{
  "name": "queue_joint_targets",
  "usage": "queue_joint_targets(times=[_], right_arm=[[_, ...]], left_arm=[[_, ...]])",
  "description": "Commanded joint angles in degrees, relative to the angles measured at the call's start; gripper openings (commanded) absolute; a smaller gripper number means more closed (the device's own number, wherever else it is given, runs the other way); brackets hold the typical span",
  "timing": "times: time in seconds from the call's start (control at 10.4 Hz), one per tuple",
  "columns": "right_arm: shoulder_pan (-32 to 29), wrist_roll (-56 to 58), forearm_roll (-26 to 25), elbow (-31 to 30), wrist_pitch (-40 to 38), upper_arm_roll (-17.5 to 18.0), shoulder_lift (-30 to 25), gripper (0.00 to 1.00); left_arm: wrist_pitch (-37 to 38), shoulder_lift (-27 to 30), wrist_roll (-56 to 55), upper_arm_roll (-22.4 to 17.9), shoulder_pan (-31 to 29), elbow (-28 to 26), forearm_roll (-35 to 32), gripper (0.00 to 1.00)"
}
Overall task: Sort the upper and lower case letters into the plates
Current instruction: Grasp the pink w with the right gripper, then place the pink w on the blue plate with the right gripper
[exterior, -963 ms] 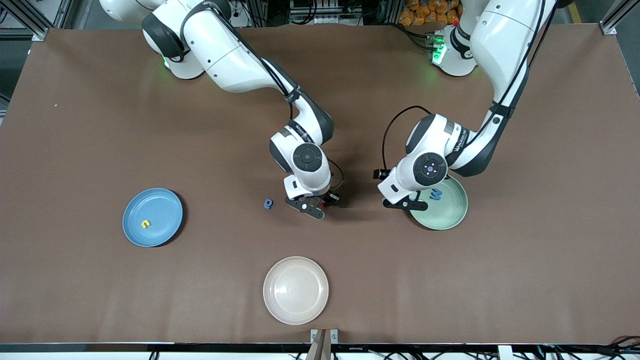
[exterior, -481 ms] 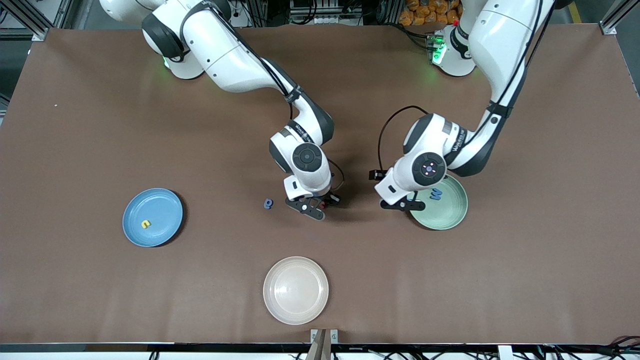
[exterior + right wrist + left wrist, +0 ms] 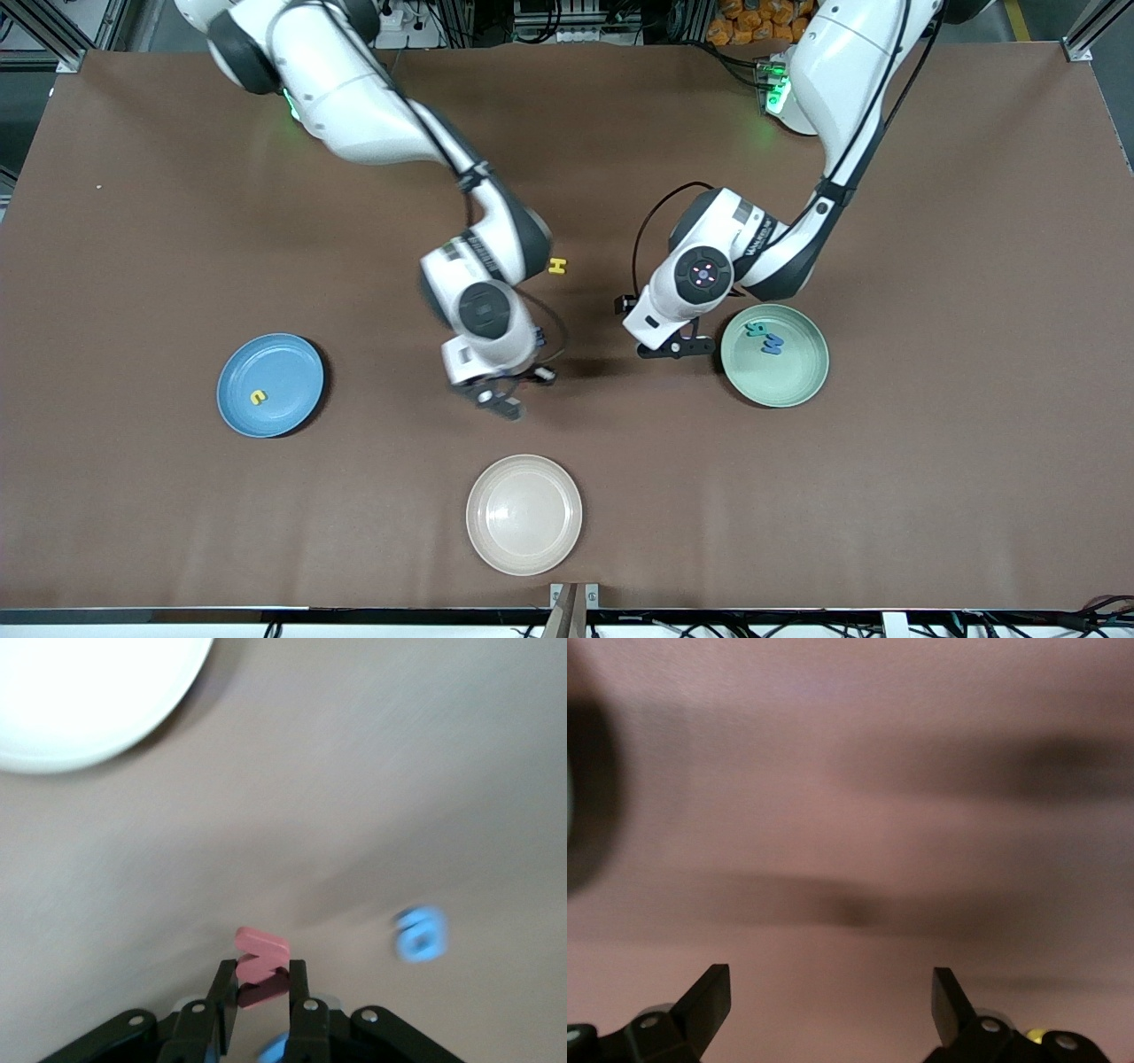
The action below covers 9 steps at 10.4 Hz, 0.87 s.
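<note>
Red letter (image 3: 261, 955): small, flat, pink-red foam with a zigzag outline, clamped between the closed fingers of the right gripper (image 3: 501, 405), low in the middle of the front view and over bare table (image 3: 133, 221). Juts out past the fingertips, long axis in line with the fingers, free end pointing away from the gripper.

Lowest in the frame, cream plate (image 3: 524, 554), holding nothing. Higher up, toward the right arm's end, sky-blue plate (image 3: 283, 354) with a curled yellow letter (image 3: 258, 397) lying flat in it. In the right wrist view, round blue letter (image 3: 421, 935) flat on the table near the gripper; hidden under the arm in the front view.

Toward the left arm's end at about mid-height, mint plate (image 3: 788, 385), carrying a teal letter (image 3: 757, 329) and a blue letter (image 3: 772, 344) side by side, nearly touching. Just beside that plate's rim, left gripper (image 3: 678, 348), fingers spread wide apart over bare table, gripping nothing.

Highest of the letters in the frame, yellow H (image 3: 556, 266), flat on the table between the two arms.

Compared with a second ago: right gripper shifted lower in the frame and toward the right arm's end; left gripper drawn off the mint plate, uncovering the teal letter; yellow H no longer hidden by the right arm.
</note>
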<state>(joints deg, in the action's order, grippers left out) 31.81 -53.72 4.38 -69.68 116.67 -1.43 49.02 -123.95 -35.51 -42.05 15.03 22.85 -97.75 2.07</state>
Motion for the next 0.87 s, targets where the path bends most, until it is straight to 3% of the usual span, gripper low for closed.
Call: queue_joint_targets(times=[0.0,0.19,0.39,0.58,0.77], right_arm=[[-6.5,11.6,0.3,-14.1,0.7,0.9,-10.0,0.0],[-12.5,22.8,-0.1,-22.9,0.7,0.8,-16.4,0.0],[-17.0,31.9,-2.3,-28.6,1.1,0.6,-19.5,0.0],[-22.6,40.8,-7.1,-31.0,1.1,0.6,-20.7,0.0],[-27.7,49.0,-8.7,-31.0,2.6,0.6,-20.0,0.0]], left_arm=[[-0.1,-4.4,-11.4,-0.8,6.0,6.6,0.2,1.0],[-1.6,-6.4,-20.6,-1.7,10.7,9.4,0.0,1.0],[-2.6,-6.7,-25.2,-4.8,16.9,9.5,-1.5,1.0],[-2.6,-7.5,-35.1,-6.7,22.0,9.5,-3.7,1.0],[-2.6,-8.4,-43.9,-6.8,23.6,9.5,-4.9,1.0]])
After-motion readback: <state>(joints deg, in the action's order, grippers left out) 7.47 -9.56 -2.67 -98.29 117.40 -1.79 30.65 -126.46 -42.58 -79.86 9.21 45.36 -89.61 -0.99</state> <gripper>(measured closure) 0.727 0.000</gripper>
